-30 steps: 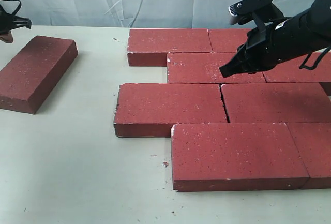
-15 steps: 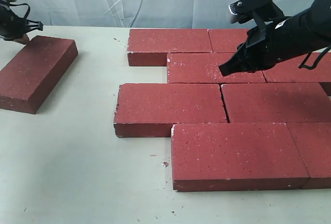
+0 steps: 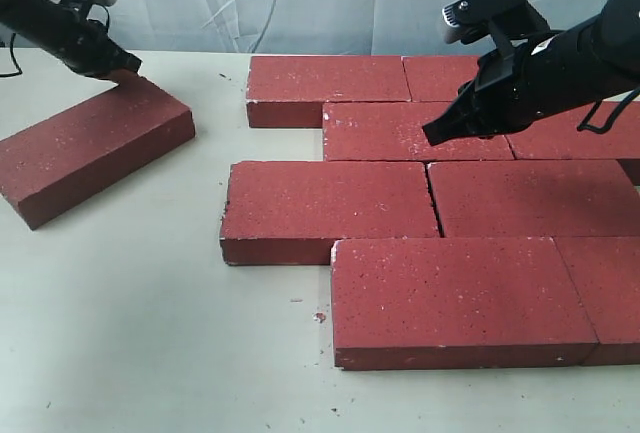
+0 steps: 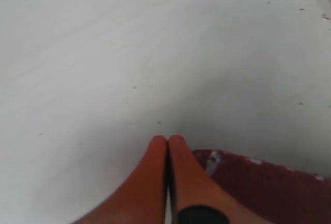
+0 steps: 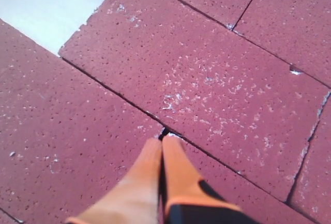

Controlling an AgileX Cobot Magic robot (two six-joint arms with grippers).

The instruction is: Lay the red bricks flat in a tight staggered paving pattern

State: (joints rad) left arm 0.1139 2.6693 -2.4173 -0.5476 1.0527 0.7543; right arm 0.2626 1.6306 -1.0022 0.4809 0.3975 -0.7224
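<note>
Dark red bricks, speckled white, edges chipped; lone brick lies askew, left pincer clenched at its corner, right pincer clenched too.

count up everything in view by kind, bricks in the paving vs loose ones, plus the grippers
red bricks laid in the pattern: 8
loose red brick off to the left: 1
grippers, left gripper and right gripper: 2
total: 11
</note>
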